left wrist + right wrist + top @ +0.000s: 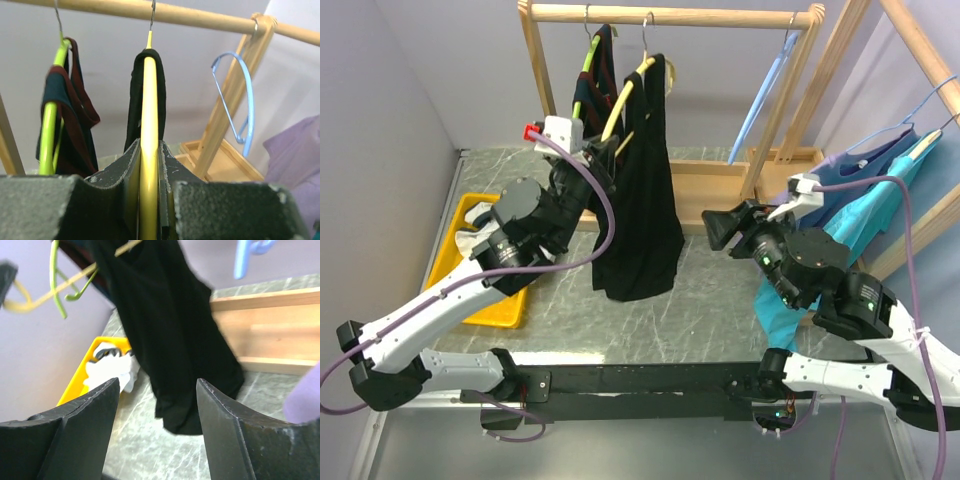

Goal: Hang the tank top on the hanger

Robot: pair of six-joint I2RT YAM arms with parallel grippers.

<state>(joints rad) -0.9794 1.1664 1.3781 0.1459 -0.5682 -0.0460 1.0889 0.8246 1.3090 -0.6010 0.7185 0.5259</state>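
Closest to the lens in the left wrist view, the left gripper point(149, 167) is clamped on the lower arm of the yellow hanger point(149, 95), a pad pressed flat against each side. The hanger hangs by its hook from the wooden rail point(670, 15). The tank top point(645, 200) drapes from it, one strap looped over the bar just below the hook; whether the other strap is seated I cannot tell. The right gripper point(157, 385) has its jaws apart with nothing between them, near the top's edge but not touching. To finish well, I judge the left should steady the hanger without twisting the hook off the rail or swinging into the lime-green hanger point(50, 125) beside it, while the right pinches only loose shoulder fabric. The top's long axis runs vertical, straps up, hem down near the table point(720, 290). The hanger tilts, its gripped arm sloping down toward the left arm.
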